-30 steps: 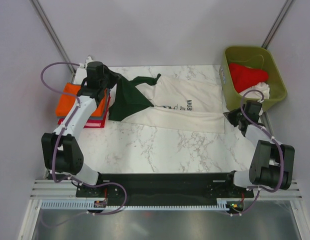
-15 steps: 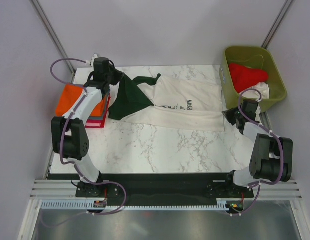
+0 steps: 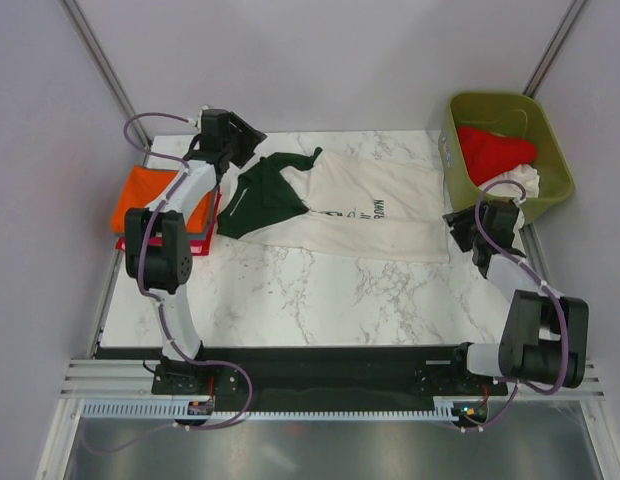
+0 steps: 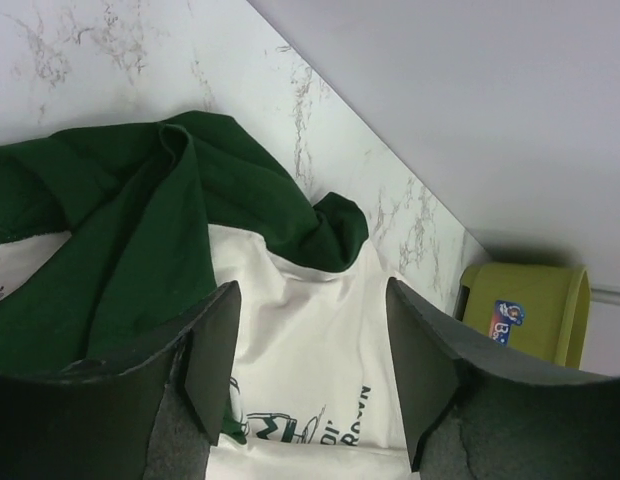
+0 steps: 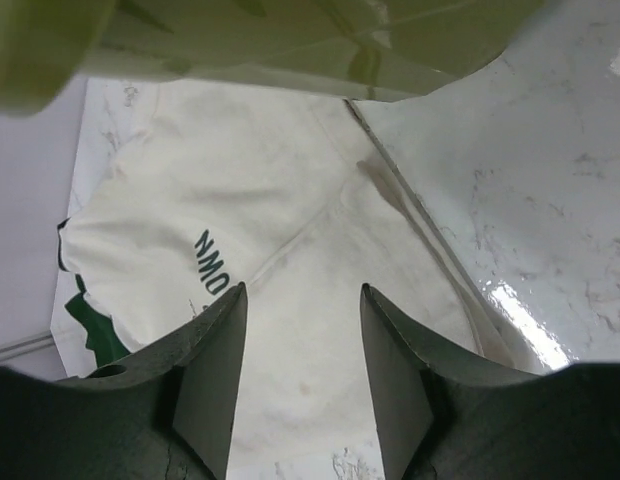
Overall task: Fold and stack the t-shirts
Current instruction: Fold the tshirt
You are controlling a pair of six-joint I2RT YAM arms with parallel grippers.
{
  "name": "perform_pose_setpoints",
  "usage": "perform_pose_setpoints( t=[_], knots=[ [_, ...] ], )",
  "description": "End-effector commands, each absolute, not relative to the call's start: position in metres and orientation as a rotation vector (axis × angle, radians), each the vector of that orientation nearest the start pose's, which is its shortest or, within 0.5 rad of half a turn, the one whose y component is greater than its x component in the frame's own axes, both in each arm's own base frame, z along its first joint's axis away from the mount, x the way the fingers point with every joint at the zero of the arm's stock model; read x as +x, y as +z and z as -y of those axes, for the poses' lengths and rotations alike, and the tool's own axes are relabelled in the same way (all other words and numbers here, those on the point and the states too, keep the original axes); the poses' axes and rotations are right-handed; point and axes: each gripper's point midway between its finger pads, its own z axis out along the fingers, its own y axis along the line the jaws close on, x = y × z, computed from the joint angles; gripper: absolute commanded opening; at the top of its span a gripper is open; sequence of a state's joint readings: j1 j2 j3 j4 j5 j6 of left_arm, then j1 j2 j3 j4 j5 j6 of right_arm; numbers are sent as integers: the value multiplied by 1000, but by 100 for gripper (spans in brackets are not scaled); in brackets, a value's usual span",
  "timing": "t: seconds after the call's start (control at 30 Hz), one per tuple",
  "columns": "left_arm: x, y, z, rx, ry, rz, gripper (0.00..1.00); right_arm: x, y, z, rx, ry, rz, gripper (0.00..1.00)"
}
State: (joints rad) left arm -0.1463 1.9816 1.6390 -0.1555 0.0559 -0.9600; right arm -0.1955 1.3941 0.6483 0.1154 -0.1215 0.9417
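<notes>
While the left hand [image 4: 310, 300] and right hand [image 5: 302, 300] gape empty, the cream t-shirt [image 3: 380, 215] shows lettering ending "OWN".

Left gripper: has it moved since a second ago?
Yes. The left gripper has shifted rightward and toward the far wall, away from the orange t-shirt.

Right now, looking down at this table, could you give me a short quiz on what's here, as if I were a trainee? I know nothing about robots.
1. True or false: the left gripper and the right gripper are both clamped on the cream t-shirt.
2. Which lies in the olive-green bin? A) a red t-shirt B) a blue towel C) a mug
3. Fill in: the folded t-shirt at the left edge of the marble table is ____.

Key: 1 false, both stand open with nothing between the fingers; 2 A; 3 orange.
</notes>
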Motion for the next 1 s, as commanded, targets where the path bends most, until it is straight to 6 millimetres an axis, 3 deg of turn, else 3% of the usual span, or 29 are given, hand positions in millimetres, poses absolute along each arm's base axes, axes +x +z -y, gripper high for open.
perform_pose_setpoints(
  t=[0.0,0.07,0.1,0.13,0.23,0.3,0.33,0.37,0.4,0.43,0.47,0.53,0.6,0.63,0.73,0.97],
  knots=[
    [571,234,131,-770,-768,-1903,68,369,106,22,1094,521,-1873,56],
    [561,245,131,-728,-771,-1905,69,361,112,20,1084,534,-1851,53],
    [556,248,132,-715,-772,-1908,69,351,102,17,1096,534,-1866,53],
    [544,257,132,-691,-774,-1903,69,346,105,16,1102,542,-1848,52],
    [519,259,138,-680,-756,-1909,68,328,93,11,1152,573,-1820,51],
    [488,251,141,-701,-741,-1920,66,315,80,10,1197,578,-1804,51],
    [470,221,140,-726,-719,-1970,66,312,77,10,1215,581,-1792,51],
    [454,236,140,-726,-749,-1928,65,306,69,11,1239,568,-1793,51],
    [446,230,133,-762,-719,-1909,65,305,69,12,1241,563,-1787,51],
    [432,205,129,-797,-703,-1934,65,303,67,12,1244,559,-1788,52],
    [421,215,125,-820,-721,-1892,64,301,63,13,1252,550,-1788,52],
    [404,195,113,-865,-673,-1904,63,301,61,13,1252,546,-1787,53],
    [391,200,107,-895,-679,-1867,62,300,52,13,1275,541,-1800,54],
    [382,185,104,-931,-673,-1880,62,302,53,13,1276,549,-1791,55],
    [366,174,94,-982,-649,-1855,61,306,47,15,1299,547,-1789,56],
    [349,154,76,-1065,-580,-1819,59,316,31,11,1347,559,-1812,50]
  ],
)
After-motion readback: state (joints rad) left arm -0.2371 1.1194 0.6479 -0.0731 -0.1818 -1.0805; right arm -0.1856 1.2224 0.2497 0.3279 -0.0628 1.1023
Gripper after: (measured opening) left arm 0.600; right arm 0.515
